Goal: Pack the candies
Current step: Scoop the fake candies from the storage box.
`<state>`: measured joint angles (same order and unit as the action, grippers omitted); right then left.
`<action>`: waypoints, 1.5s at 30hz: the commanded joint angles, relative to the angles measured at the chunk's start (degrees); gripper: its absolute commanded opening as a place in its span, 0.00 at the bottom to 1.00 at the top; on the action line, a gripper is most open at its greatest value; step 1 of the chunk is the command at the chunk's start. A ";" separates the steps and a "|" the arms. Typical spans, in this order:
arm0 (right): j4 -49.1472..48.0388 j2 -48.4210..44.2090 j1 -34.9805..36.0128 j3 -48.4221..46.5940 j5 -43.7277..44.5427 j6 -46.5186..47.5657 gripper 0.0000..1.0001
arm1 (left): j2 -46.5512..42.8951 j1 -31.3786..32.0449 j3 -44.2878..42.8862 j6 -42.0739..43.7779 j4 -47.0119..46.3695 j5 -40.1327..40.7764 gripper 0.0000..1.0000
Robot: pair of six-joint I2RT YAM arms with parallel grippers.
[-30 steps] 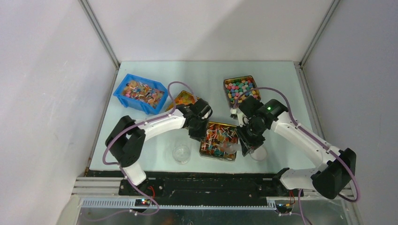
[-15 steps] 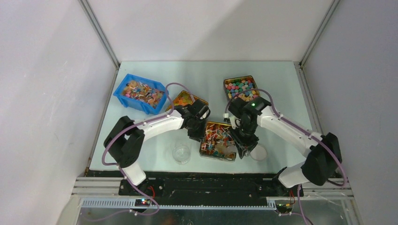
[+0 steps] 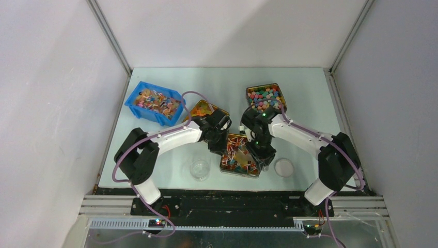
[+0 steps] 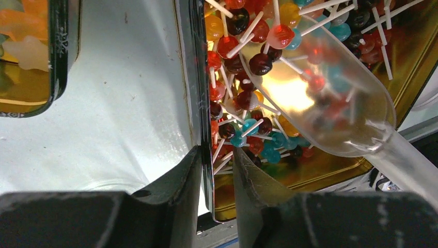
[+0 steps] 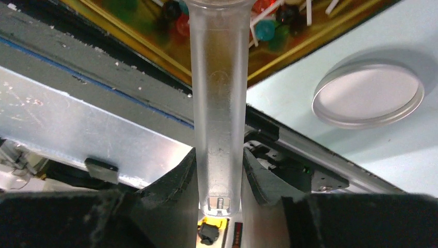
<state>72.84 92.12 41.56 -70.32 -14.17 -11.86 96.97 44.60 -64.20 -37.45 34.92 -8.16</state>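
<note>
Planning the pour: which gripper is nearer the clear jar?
Left. The left gripper clamps the tin's left rim, beside the jar; the right gripper, holding the scoop, is across the tin.

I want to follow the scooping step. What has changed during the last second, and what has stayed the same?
The right gripper, shut on the clear scoop, moved down and slightly left at the right side of the tin holding the lollipops; its arm folded inward. The left gripper still clamps the tin's rim. The jar and lid did not move.
</note>
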 commanded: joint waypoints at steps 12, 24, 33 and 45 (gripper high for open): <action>-2.09 1.94 3.67 -2.96 4.90 3.98 0.00 | -4.63 -5.83 3.89 -2.88 -4.22 -2.30 0.34; -4.89 7.57 3.69 -3.65 2.83 2.98 0.00 | -0.32 -5.93 3.25 -2.81 -5.69 -3.65 0.33; -9.15 12.18 3.66 -4.71 3.88 3.40 0.00 | -0.64 -5.93 2.80 -3.10 -6.26 -4.56 0.32; -10.95 6.42 4.06 -2.22 5.97 3.04 0.00 | -2.60 -5.97 2.45 -4.75 -6.68 -4.77 0.34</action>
<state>65.49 102.72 45.23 -72.86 -9.89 -8.58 96.62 38.72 -60.31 -40.69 29.65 -11.79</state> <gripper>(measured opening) 0.319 0.331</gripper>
